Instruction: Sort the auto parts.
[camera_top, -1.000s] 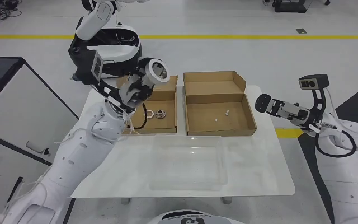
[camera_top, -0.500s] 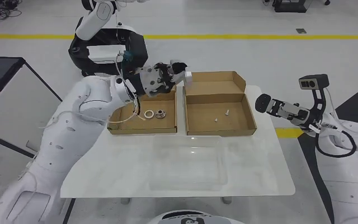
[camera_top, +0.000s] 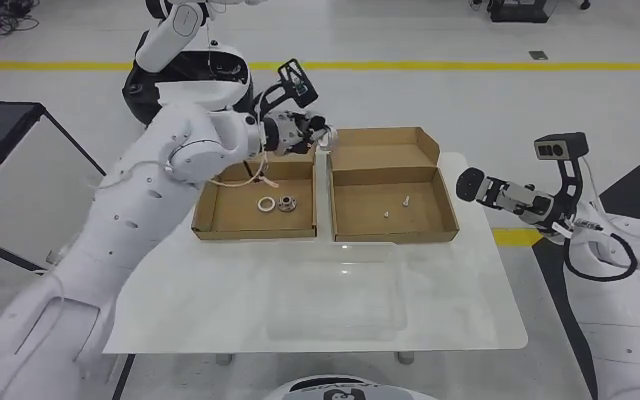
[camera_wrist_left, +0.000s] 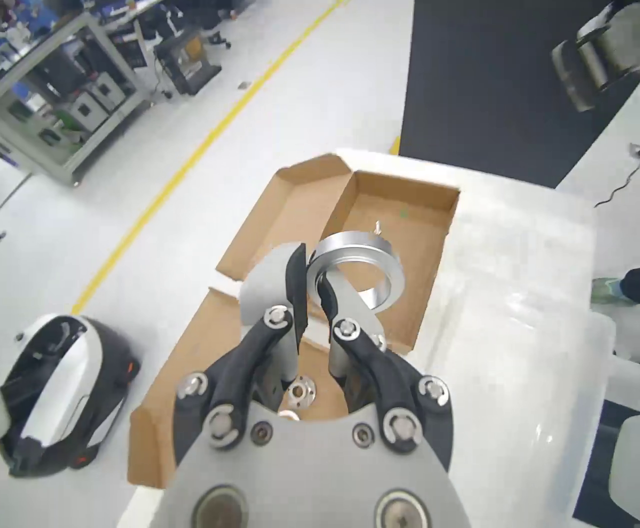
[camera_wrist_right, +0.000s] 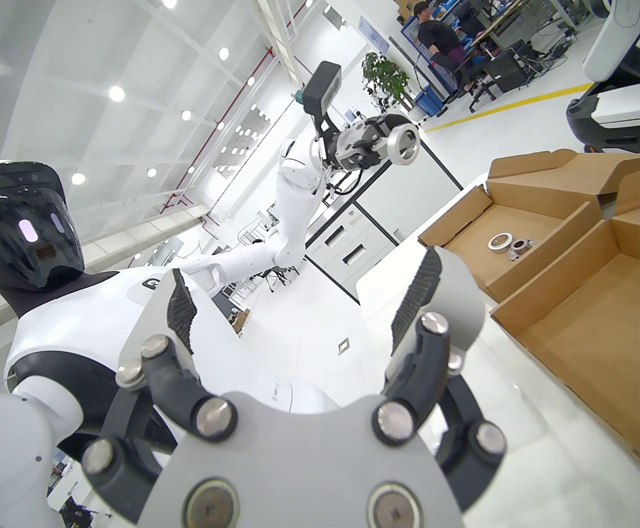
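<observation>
My left gripper (camera_top: 312, 131) is shut on a large metal ring (camera_wrist_left: 357, 272), held in the air above the back edge where the two cardboard boxes meet. The left box (camera_top: 207, 215) holds a small white ring (camera_top: 266, 204) and a metal flange (camera_top: 287, 204). Two small screws (camera_top: 406, 199) lie in the right box (camera_top: 445, 215). Off the table's right edge, my right gripper (camera_wrist_right: 305, 295) hangs open with nothing between its fingers. The right wrist view catches the held ring (camera_wrist_right: 404, 143) from afar.
A clear plastic tray (camera_top: 335, 290) sits on the white table (camera_top: 470, 320) in front of the boxes. A black and white mobile robot base (camera_top: 190, 80) stands on the floor behind the table's left side.
The left arm swung the ring rightward from over the left box's back to the gap between the boxes, turning its wrist. The right arm kept still.
</observation>
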